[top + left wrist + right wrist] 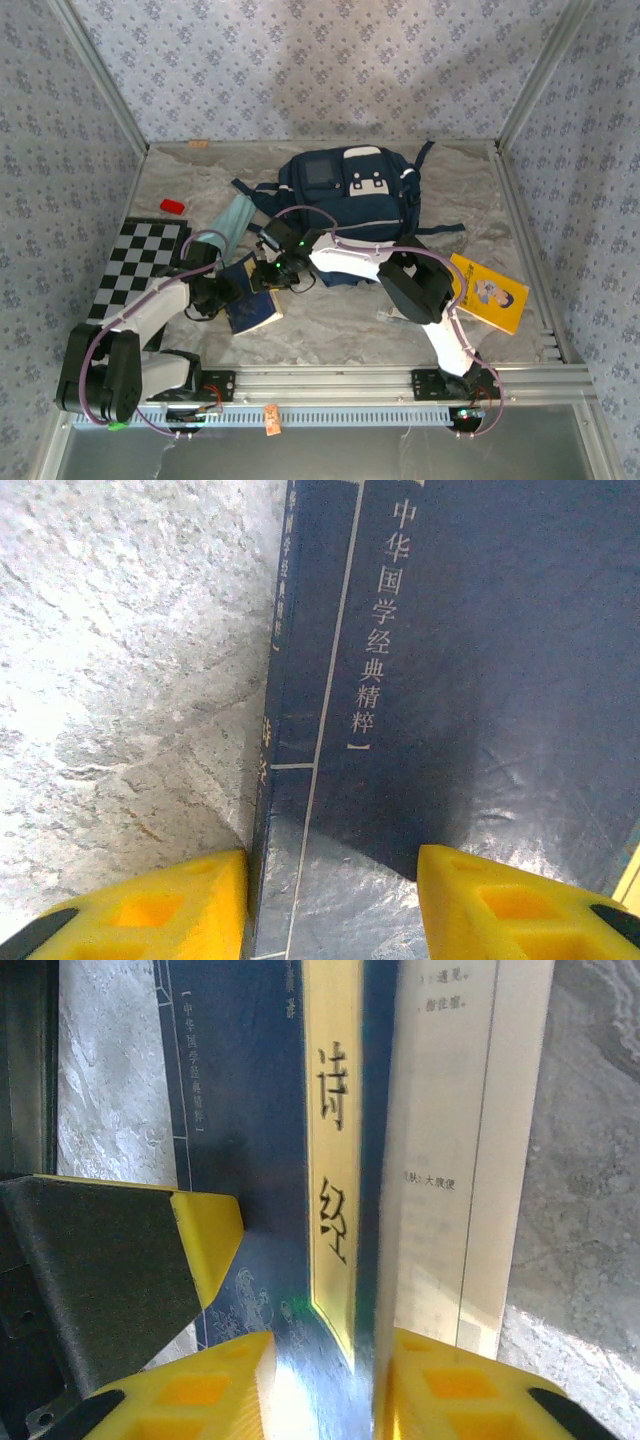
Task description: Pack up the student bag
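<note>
The student bag (pixel 350 195) lies flat at the back middle of the table. In front of it a navy-blue book (pixel 252 303) lies on the table. My left gripper (pixel 330 910) is open over the book (pixel 450 680): one yellow finger (pixel 160 910) is on the table against the spine and the other is over the cover. My right gripper (pixel 325 1390) is open, its fingers narrowly apart on either side of the book's raised front cover (pixel 335 1140). The inner page (pixel 450 1160) shows beside it. In the top view both grippers (pixel 235 290) (pixel 272 268) meet at this book.
A yellow book (pixel 490 290) lies at the right. A red block (pixel 172 206), a pale teal pouch (pixel 232 222) and a checkerboard mat (pixel 140 265) are on the left. Patterned walls close in the table on three sides. The left gripper's finger (pixel 205 1240) shows close by in the right wrist view.
</note>
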